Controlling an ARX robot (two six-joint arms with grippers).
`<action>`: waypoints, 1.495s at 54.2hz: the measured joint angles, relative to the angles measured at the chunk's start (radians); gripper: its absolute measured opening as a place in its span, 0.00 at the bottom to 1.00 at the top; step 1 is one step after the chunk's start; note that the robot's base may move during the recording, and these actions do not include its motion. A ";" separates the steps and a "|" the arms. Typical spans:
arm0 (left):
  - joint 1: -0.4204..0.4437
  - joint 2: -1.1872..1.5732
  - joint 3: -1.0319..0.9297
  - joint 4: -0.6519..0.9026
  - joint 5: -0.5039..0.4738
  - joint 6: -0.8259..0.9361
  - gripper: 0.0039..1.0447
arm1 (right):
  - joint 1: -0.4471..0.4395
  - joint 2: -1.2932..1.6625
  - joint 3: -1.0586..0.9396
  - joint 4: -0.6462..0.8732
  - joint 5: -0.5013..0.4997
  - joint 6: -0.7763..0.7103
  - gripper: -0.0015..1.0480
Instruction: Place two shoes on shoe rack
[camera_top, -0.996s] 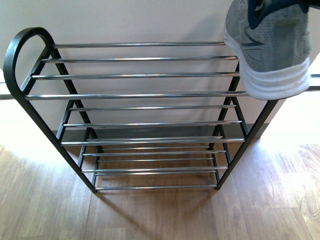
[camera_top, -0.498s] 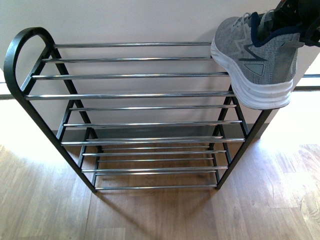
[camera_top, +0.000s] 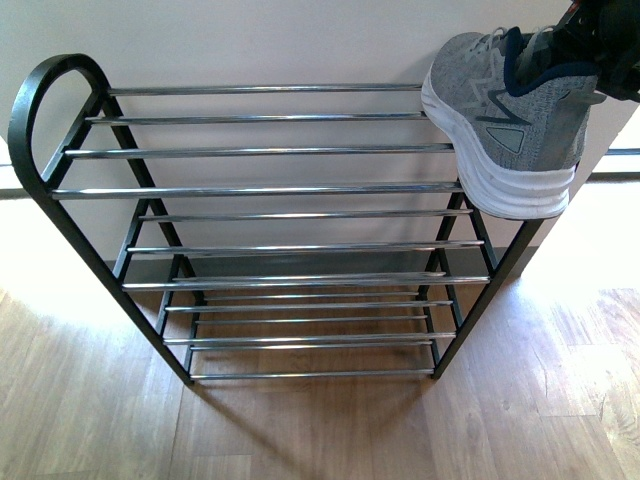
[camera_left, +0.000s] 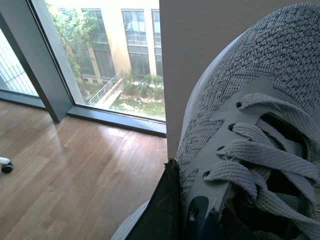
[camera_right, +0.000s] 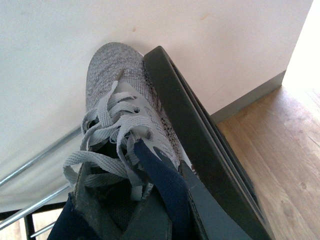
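1. One shoe rack (camera_top: 250, 189) stands on the wooden floor (camera_top: 320, 430) against a wall, with four chrome bars across its top tier.
2. One grey sneaker (camera_top: 500, 120) lies at the right end of that tier, toe far, heel overhanging the near bar.
3. The right gripper (camera_top: 603, 48) is clamped on its heel collar.
4. A second grey sneaker (camera_left: 260, 75) is pinched in the left gripper (camera_left: 172, 215), with a window (camera_left: 105, 55) behind it.
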 joint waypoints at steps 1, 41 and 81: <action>0.000 0.000 0.000 0.000 0.000 0.000 0.01 | -0.001 0.000 0.001 -0.005 -0.003 0.004 0.03; 0.000 0.000 0.000 0.000 0.004 0.000 0.01 | -0.172 -0.628 -0.482 0.474 -0.161 -0.578 0.43; 0.000 0.000 0.000 0.000 0.000 0.000 0.01 | -0.229 -1.014 -0.958 0.549 -0.210 -0.692 0.02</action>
